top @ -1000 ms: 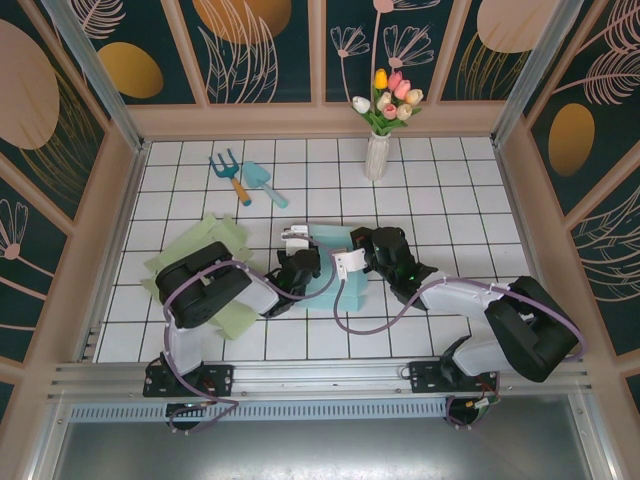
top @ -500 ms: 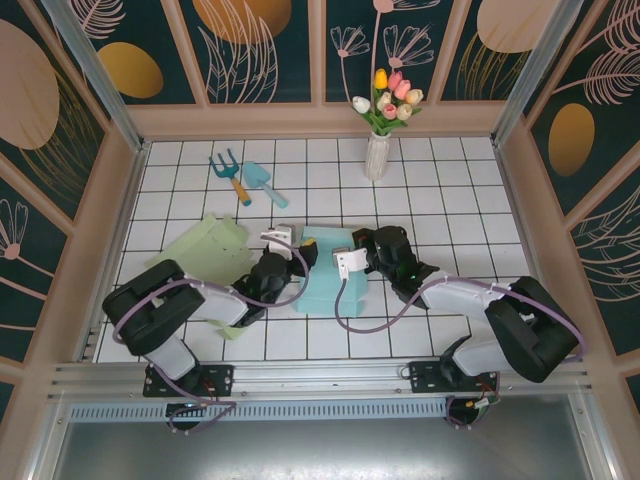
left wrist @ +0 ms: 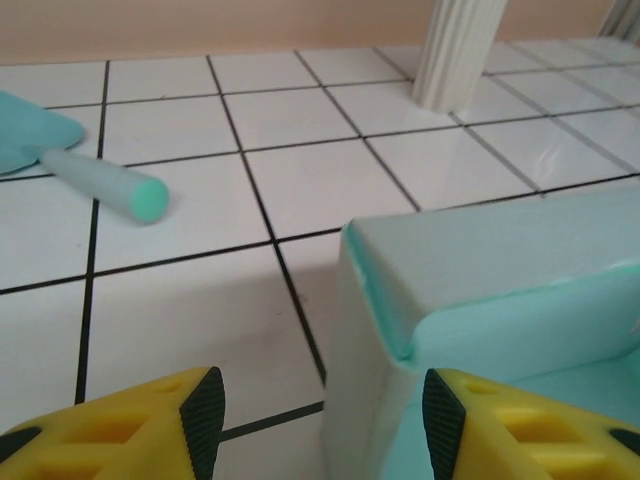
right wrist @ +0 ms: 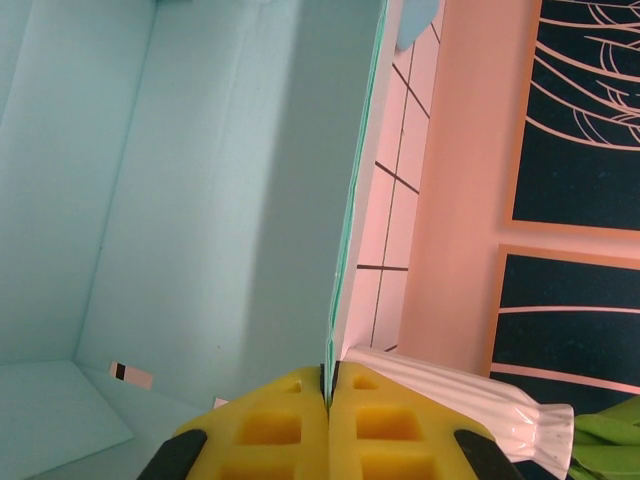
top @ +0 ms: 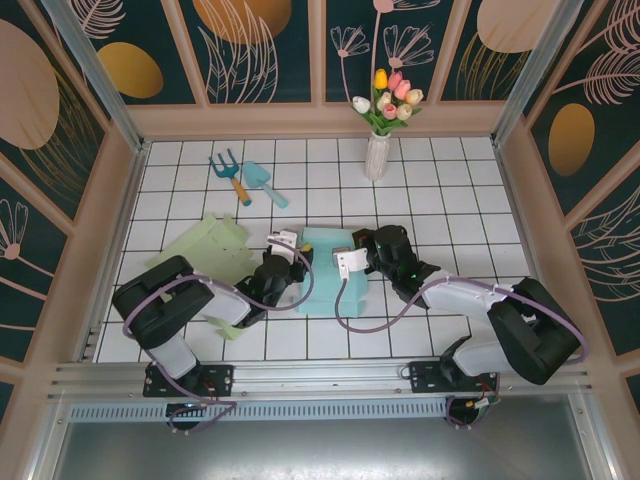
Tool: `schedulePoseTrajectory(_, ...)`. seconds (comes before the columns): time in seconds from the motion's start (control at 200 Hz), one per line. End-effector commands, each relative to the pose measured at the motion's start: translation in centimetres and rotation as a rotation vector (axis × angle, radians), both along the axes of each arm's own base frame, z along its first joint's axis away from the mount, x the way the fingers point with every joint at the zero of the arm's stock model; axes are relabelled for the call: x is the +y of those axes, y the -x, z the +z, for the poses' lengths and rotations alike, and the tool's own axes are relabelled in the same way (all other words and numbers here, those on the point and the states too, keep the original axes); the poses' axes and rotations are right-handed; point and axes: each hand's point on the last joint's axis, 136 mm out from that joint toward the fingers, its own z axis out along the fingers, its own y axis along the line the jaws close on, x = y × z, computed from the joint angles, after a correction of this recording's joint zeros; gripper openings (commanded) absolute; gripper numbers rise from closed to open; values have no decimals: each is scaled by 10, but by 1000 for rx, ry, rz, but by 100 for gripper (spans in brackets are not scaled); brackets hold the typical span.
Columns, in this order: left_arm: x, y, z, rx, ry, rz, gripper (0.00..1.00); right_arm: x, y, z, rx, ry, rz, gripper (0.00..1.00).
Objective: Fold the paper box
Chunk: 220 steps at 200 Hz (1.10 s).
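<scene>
Box material: the paper box looks like thin teal card. I judge it light, easy to crease, likely to flex under a hard squeeze, and apt to slide on glossy tiles.
Where to hold: a wall's top edge or close to a folded corner, where the card should be stiffest. The middle of a flat panel would probably buckle.
Box position: mid-worktop, open side up with its walls raised, between the two arms.
Right tool: the right tool is clenched on the thin upper edge of one box wall, and the box's inside lies to its left in the wrist view.
Left tool: the left tool is released and low over the tiles. Its spread fingers straddle a box corner, one outside the wall and one over the inside. Whether either touches the card cannot be told.
Handling risk: pulling against the pinched wall could tear or skew it.
</scene>
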Motion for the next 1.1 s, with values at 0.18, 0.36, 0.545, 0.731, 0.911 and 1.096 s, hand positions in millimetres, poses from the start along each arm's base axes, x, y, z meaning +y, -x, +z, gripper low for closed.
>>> schedulePoseTrajectory(0.18,-5,-20,1,-57,-28,65,41,4,13,-16,81,23,41,0)
schedulePoseTrajectory(0.36,-7,-21,2,-69,-12,63,15,4,12,-15,79,18,40,7)
schedulePoseTrajectory(0.545,-8,-21,-2,-69,-7,55,4,7,13,-12,89,9,41,21)
schedulePoseTrajectory(0.731,1,-22,-5,-76,-17,99,1,21,20,20,115,-110,66,33)
schedulePoseTrajectory(0.911,14,-21,-3,-86,-5,152,0,22,21,54,137,-249,29,34)
schedulePoseTrajectory(1.096,19,-22,-2,-93,-3,193,0,23,17,140,217,-801,-114,34)
